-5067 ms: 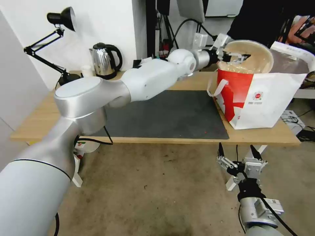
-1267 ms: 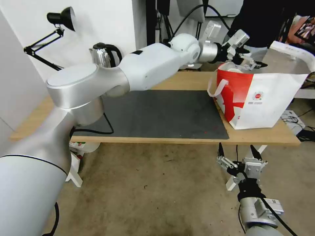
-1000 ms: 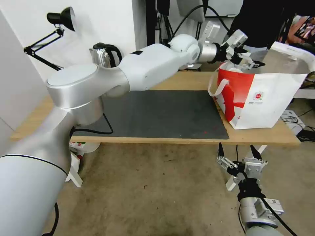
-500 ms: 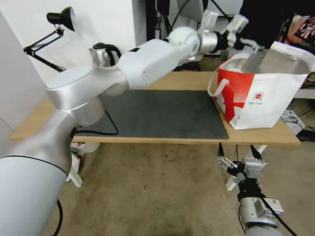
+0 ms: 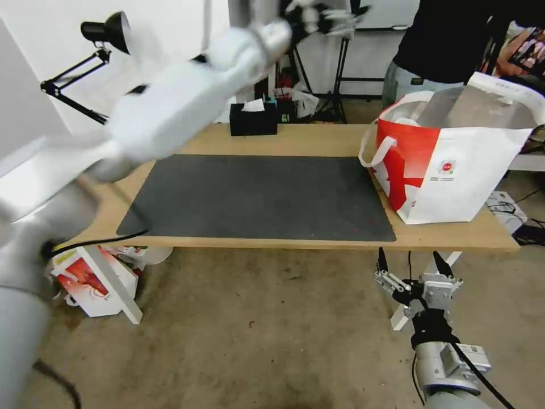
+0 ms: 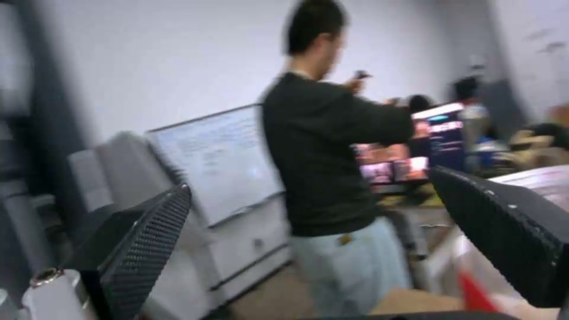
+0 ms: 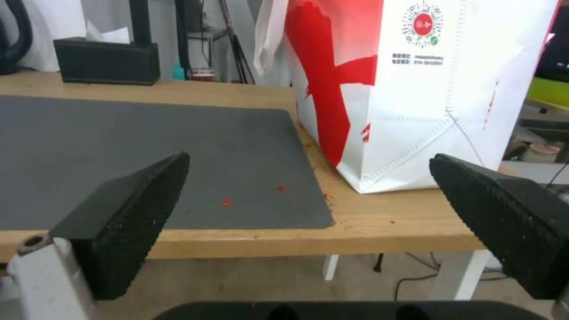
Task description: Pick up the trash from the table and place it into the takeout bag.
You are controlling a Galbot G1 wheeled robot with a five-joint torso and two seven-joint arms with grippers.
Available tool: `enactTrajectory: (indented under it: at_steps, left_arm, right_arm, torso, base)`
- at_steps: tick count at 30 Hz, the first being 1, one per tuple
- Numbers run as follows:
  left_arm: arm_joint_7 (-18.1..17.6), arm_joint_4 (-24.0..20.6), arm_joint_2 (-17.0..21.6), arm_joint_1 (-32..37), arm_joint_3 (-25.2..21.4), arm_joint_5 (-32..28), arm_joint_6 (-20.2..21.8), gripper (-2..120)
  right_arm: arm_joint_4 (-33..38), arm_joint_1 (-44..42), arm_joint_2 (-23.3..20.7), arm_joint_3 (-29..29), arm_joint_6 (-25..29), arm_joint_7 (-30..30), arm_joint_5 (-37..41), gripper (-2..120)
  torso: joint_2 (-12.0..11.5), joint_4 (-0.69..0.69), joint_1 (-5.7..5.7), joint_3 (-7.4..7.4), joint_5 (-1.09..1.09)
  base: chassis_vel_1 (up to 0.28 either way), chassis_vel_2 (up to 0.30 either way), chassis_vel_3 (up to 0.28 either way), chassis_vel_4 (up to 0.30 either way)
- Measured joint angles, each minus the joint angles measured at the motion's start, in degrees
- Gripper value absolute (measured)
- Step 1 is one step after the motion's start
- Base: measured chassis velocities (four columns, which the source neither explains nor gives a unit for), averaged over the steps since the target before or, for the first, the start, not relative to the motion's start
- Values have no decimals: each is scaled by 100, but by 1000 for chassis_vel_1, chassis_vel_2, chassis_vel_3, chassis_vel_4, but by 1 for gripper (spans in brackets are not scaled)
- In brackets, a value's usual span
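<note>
1. So, the left claw (image 5: 326, 11) is way up high behind the desk (image 5: 318, 139), well apart from everything on it. In the left wrist view its fingers (image 6: 139, 249) sit wide apart with nothing between them.
2. The right claw (image 5: 410, 267) hangs low in front of the desk edge, near the floor, spread open and empty too.
3. The takeout bag (image 5: 454, 170) stands upright on the desk's right end, just beside the dark grey mat (image 5: 255, 196), mouth open with the silver lining showing.
4. Something pale sits inside the bag near the rim, probably part of the trash (image 5: 404, 120), but it's too hidden to tell which piece.
5. A black tissue box (image 5: 253, 120) is at the back edge of the desk.
</note>
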Motion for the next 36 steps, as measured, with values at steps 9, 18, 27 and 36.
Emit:
enactTrajectory:
  at_steps: [9,18,27,36]
  left_arm:
    - [-1130,-2049,1675,1891,-1651,485,-103,100]
    - [-1389,-3583,2235,5764,-4536,1283,-368,100]
    - [-1400,-4261,1254,8195,-6035,2249,-510,100]
    - [-1508,-4754,-22,9967,-6466,3406,-658,100]
  right_arm:
    - [0,0,0,0,0,0,0,100]
    - [0,0,0,-1,0,0,0,100]
    - [0,0,0,0,0,0,0,100]
    - [0,0,0,0,0,0,0,100]
  torso:
    - [1,-1,0,-1,5]
    - [0,-2,0,-1,9]
    - [0,1,-1,0,2]
    - [0,0,0,0,6]
  base:
    - [0,0,0,0]
    - [0,0,0,0]
    - [0,0,0,0]
    - [0,0,0,0]
